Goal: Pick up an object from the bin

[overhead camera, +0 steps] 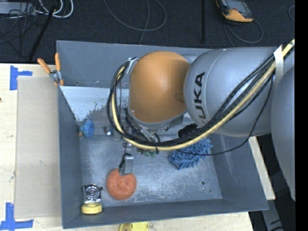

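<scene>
**Gripper at orange lump, opening unreadable**

Gripper (pixel 126 163) sits just above the orange-red round lump (pixel 121 186) on the front-left floor of the bin (pixel 163 189). Contact unclear. Open or closed: can't tell, only a thin part of it shows. Right of the lump: 1 blue shaggy thing (pixel 190 154), half under the arm.

Small blue rounded item (pixel 87 128): lies at the left side of the bin (pixel 67 177), near the sloped wall. Blue bristly item (pixel 190 157): lies right of centre, well apart from the first. Metal-and-yellow item (pixel 91 199): lies in the near left corner.
</scene>
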Controlling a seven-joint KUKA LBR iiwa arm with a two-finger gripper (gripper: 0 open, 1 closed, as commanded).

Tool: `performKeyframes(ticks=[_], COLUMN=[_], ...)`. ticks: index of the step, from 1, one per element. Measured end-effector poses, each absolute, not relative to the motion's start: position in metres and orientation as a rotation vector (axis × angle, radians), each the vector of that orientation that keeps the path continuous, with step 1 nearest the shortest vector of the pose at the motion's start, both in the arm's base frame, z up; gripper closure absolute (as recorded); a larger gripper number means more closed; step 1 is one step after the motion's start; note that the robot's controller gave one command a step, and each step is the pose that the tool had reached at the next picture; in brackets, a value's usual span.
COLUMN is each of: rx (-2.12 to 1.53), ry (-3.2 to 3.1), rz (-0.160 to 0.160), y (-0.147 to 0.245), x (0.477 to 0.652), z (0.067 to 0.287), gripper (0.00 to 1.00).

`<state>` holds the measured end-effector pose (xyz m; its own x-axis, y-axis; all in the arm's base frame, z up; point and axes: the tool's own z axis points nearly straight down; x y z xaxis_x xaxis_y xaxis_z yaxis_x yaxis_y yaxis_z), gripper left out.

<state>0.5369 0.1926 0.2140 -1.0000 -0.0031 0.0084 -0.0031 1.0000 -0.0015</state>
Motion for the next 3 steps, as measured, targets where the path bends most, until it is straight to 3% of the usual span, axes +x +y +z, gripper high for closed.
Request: performKeyframes(ticks=[2,3], rx=[0.002,0.096], ry=[-3.14,-3.137], rz=[0.0,0.001], y=[0.191,0.183], x=[0.538,0.545], z=[0.218,0.232], gripper=[0.0,0.0])
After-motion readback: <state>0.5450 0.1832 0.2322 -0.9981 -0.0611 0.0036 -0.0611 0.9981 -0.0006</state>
